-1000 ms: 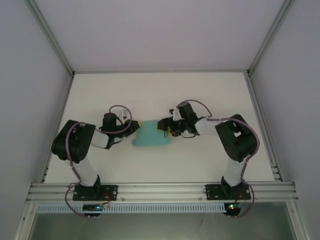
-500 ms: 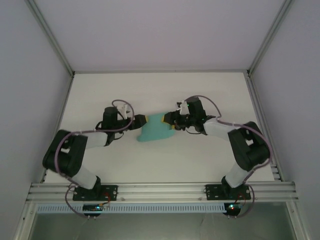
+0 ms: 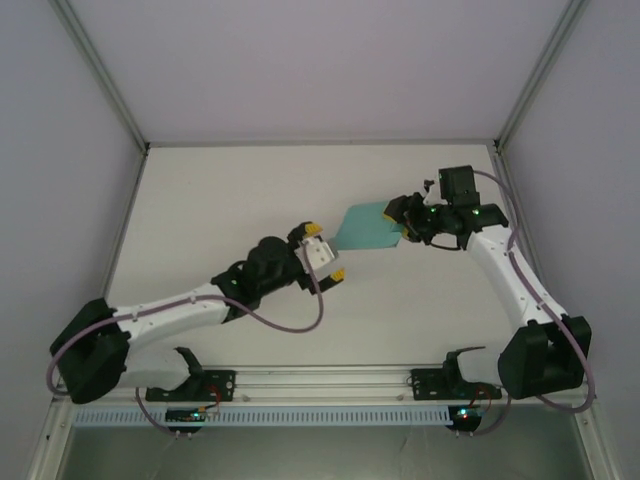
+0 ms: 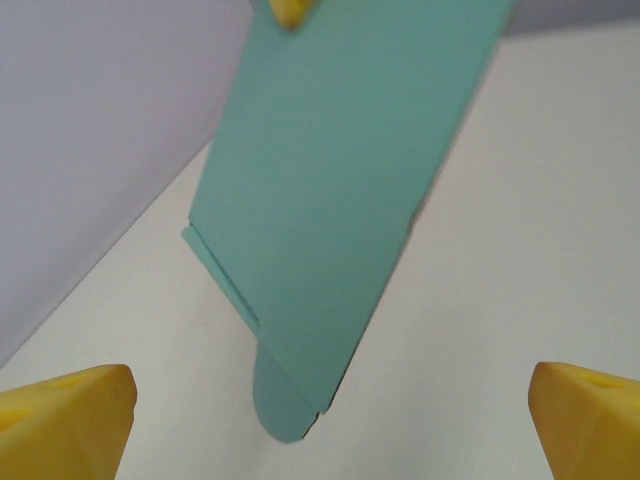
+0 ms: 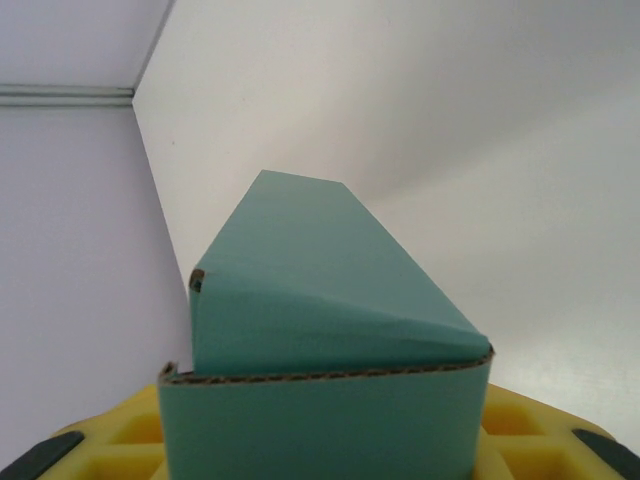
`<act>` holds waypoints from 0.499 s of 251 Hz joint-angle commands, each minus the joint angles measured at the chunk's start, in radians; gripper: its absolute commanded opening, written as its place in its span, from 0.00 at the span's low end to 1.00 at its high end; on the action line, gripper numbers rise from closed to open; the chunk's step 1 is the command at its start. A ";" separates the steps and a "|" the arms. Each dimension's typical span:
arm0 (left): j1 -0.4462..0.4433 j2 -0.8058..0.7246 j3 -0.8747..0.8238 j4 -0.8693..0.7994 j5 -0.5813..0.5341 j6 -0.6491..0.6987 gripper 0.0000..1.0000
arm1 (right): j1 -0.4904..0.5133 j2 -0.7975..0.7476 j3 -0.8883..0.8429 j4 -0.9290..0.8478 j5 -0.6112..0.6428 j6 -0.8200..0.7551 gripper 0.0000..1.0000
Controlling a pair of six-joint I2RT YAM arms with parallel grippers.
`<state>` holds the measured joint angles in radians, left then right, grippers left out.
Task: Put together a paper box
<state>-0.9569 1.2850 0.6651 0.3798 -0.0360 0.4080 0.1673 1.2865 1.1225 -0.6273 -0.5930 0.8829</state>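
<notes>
1. The left gripper (image 3: 326,253) has its yellow fingertips (image 4: 62,420) spread wide with nothing between them. It sits at the centre of the top view, just to the lower left of the card and apart from it.
2. The right gripper (image 3: 404,219), right of centre in the top view, pinches the right edge of the paper box (image 3: 364,228). In its wrist view the folded teal card is pressed between the yellow pads (image 5: 520,425) at the bottom of the frame.
3. The paper box is a folded teal piece with some depth, tilted, with a rounded flap (image 4: 285,405) at its lower end. That flap hangs clear of the surface.
4. Below lies a white, matt table (image 3: 220,190).
5. Pale lilac-grey walls (image 3: 330,60) close the back and both sides. Aluminium posts (image 3: 100,75) run from the back corners, and an aluminium rail (image 3: 320,380) crosses the bottom of the frame.
</notes>
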 commanded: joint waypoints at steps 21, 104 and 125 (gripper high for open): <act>-0.054 0.121 0.054 0.152 -0.223 0.226 1.00 | -0.015 0.003 0.025 -0.150 -0.093 0.099 0.36; -0.063 0.196 0.058 0.301 -0.215 0.286 0.84 | -0.013 0.048 -0.004 -0.156 -0.153 0.090 0.39; -0.063 0.206 0.060 0.310 -0.226 0.300 0.67 | -0.012 0.059 0.003 -0.173 -0.156 0.083 0.40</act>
<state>-1.0153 1.4757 0.6914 0.5930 -0.2325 0.6701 0.1555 1.3281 1.1229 -0.7490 -0.7090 0.9703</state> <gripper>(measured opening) 0.754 0.427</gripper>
